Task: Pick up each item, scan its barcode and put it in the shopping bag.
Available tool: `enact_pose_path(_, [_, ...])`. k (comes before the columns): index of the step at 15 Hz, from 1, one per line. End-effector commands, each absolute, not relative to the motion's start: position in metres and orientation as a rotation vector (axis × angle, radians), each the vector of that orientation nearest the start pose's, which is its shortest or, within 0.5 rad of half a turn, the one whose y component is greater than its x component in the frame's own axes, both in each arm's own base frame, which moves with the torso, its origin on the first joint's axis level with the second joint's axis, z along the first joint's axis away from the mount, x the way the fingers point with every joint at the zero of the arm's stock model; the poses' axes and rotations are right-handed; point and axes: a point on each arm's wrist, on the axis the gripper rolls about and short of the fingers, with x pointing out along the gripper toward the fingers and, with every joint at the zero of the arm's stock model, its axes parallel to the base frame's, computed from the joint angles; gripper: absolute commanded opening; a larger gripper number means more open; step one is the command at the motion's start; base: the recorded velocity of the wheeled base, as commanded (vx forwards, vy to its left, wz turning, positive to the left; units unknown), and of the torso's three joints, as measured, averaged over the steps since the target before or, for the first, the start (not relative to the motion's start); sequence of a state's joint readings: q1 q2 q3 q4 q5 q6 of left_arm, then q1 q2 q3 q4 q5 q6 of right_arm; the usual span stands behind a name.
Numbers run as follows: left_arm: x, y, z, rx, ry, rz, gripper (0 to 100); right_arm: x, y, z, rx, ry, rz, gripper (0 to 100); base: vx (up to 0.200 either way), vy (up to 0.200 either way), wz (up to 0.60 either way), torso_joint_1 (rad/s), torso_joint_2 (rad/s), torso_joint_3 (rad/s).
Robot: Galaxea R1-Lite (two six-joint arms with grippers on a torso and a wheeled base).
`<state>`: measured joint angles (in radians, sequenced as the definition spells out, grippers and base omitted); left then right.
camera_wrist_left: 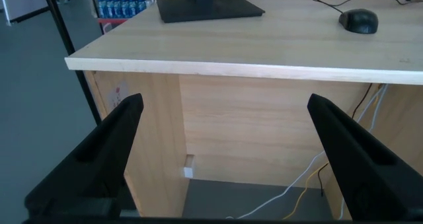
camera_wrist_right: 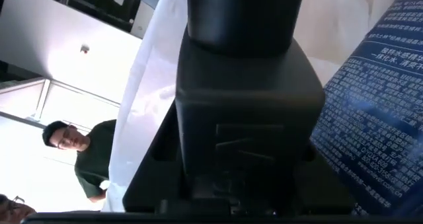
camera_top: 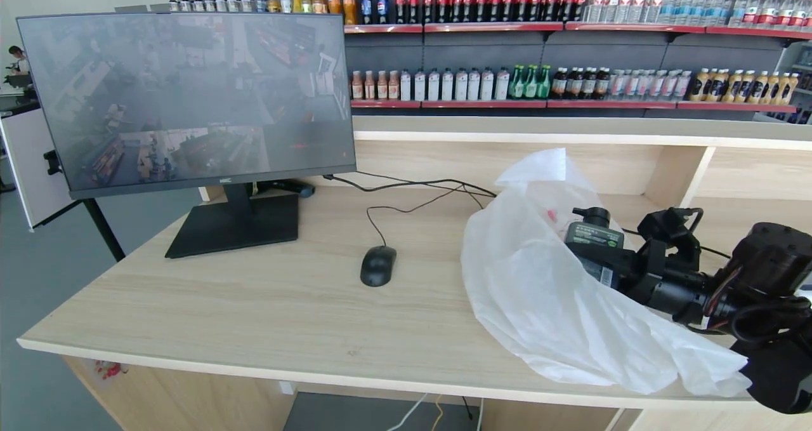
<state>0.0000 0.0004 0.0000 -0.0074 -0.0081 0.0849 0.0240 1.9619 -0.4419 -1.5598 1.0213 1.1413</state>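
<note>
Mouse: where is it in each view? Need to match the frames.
Head view: mouse on the desk, right of the monitor base.
Left wrist view: mouse on the desk, beyond its front edge.
Right wrist view: not in it; dark bottle and shopping bag instead.
Shared landmark: monitor base, head and left wrist views.

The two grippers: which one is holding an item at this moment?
The right gripper: it is shut on a dark bottle at the shopping bag. The left gripper is open and empty, in front of the counter.
</note>
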Motion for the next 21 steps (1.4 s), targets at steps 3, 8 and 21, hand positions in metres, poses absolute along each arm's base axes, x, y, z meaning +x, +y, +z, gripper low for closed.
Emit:
enact_pose_path(3, [-0.023, 0.0, 0.076, 0.087, -0.008, -0.007, 100, 0.292, 0.027, 0.092, 1.044, 0.623, 0.912, 0, 0.0, 0.0, 0.0, 0.0, 0.0, 0.0])
enact_pose_path(8, [-0.023, 0.0, 0.076, 0.087, -0.008, -0.007, 100, 0.276, 0.03, 0.071, 0.957, 0.648, 0.907, 0, 0.0, 0.0, 0.0, 0.0, 0.0, 0.0])
enact_pose_path(21, [-0.023, 0.0, 0.076, 0.084, -0.008, -0.007, 100, 0.282, 0.03, 0.075, 0.937, 0.611, 0.916, 100, 0.0, 0.0, 0.0, 0.0, 0.0, 0.0])
